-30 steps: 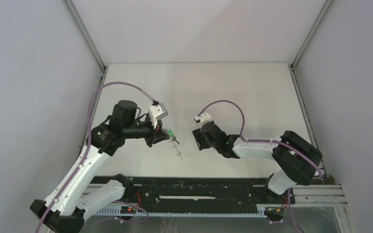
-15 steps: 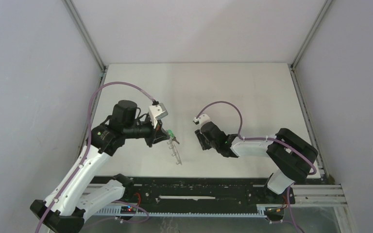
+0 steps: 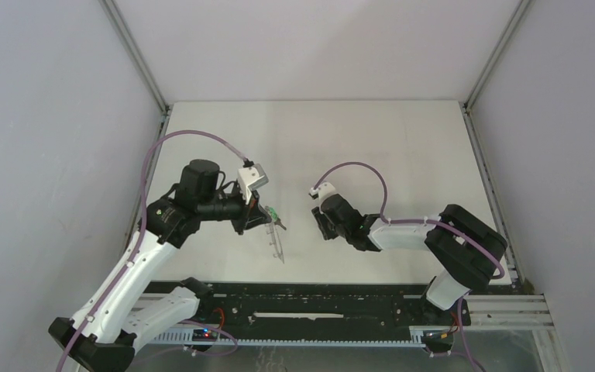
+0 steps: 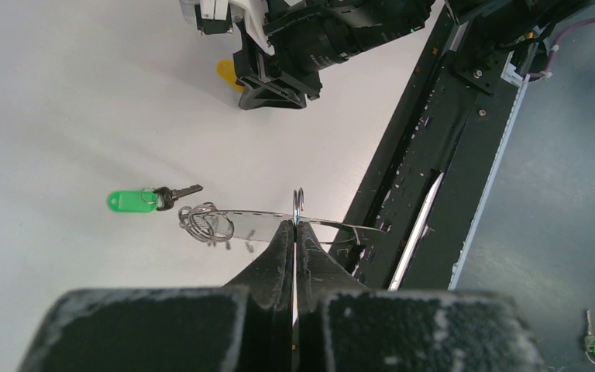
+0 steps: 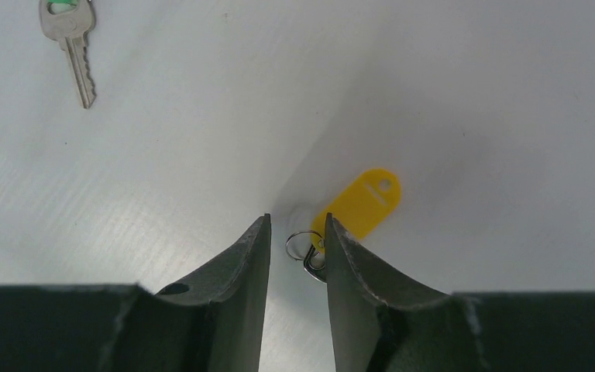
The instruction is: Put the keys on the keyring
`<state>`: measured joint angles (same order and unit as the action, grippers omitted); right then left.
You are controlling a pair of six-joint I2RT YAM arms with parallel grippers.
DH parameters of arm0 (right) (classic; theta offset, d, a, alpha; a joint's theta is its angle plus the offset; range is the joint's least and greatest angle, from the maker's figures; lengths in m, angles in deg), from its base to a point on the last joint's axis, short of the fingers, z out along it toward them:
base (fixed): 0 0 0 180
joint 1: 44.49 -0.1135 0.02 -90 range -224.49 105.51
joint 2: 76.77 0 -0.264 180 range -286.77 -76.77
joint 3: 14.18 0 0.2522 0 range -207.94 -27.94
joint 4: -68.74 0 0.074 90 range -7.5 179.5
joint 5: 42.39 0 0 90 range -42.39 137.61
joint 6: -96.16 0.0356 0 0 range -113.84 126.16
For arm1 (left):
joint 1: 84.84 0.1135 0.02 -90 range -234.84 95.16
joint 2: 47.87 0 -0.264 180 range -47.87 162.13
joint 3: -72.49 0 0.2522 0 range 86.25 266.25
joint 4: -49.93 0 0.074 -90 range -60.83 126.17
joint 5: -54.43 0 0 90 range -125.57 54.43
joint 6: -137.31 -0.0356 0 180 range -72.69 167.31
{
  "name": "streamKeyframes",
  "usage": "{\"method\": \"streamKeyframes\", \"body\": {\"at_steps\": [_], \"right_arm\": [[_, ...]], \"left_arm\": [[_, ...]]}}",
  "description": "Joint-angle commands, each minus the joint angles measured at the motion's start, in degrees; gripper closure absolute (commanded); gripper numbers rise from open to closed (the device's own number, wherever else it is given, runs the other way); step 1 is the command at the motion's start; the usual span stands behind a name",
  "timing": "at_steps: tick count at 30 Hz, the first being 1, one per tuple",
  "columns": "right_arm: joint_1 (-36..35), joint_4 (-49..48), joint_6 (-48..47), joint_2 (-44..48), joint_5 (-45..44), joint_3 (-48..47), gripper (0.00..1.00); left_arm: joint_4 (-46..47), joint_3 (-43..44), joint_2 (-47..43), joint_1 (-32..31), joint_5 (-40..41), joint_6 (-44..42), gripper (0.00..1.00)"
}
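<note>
The keyring [image 4: 252,216] is held on its edge by the left gripper [image 4: 294,226], whose jaws are pressed together on the flat rim, so the ring is seen from the left wrist only as a thin grey strip. Its lower end does not touch the table [image 3: 403,147]. At the end of the keyring turned away from the arm bases, some small wire loops [image 4: 201,222] are seen, and no key is seen hung on them. The green key [image 4: 135,201] is lying on the table just beyond this looped end, apart from the keyring. The yellow key [image 5: 360,203] is lying farther from the keyring, on the side of the right arm. The right gripper [image 5: 297,225] is placed low over it with the jaws narrowly parted, and the small split ring [image 5: 300,244] of the yellow key is found between the two fingers.

The step in hand is judged to be the picking up of the yellow key, so the task is at an early stage. For the next move the jaws should be closed on the split ring or the key head, and the key carried to the loops. Exact alignment will be needed, because the wire is thin and may slip.

No box or tray is seen; the keyring is the only holder, and nothing is held by it
</note>
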<state>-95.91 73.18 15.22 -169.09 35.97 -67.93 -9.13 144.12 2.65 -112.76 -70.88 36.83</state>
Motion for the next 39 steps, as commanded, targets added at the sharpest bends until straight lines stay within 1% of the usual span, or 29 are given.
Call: {"method": "streamKeyframes", "body": {"at_steps": [1, 10, 13, 21, 26, 33, 39], "right_arm": [[1.01, -2.6, -0.88, 0.43, -0.02, 0.91, 0.61], [1.45, -2.13, -1.24, 0.41, 0.65, 1.38, 0.65], [1.16, -1.81, -1.73, 1.37, 0.73, 1.49, 0.65], [0.97, 0.34, -2.98, 4.51, 0.0, 1.49, 0.52], [0.97, 1.43, -3.34, 3.91, 0.36, 1.54, 0.51], [1.04, 0.07, -3.24, 3.01, 1.18, 2.02, 0.56], [1.37, -0.63, -3.61, 2.46, 1.4, 2.02, 0.62]], "left_arm": [[2.01, 2.75, 0.12, 0.41, -2.51, 1.72, 1.0], [2.14, 3.09, 0.2, 0.41, -2.65, 2.22, 1.0], [2.24, 3.05, 0.21, 0.41, -2.66, 2.31, 1.0], [2.41, 3.07, 0.32, 0.41, -2.75, 2.55, 1.0], [2.57, 2.96, 0.28, 0.41, -2.75, 2.75, 1.0], [2.41, 3.22, 0.28, 0.41, -2.57, 2.92, 1.0], [2.41, 3.35, 0.19, 0.41, -2.32, 3.1, 1.0]]}}
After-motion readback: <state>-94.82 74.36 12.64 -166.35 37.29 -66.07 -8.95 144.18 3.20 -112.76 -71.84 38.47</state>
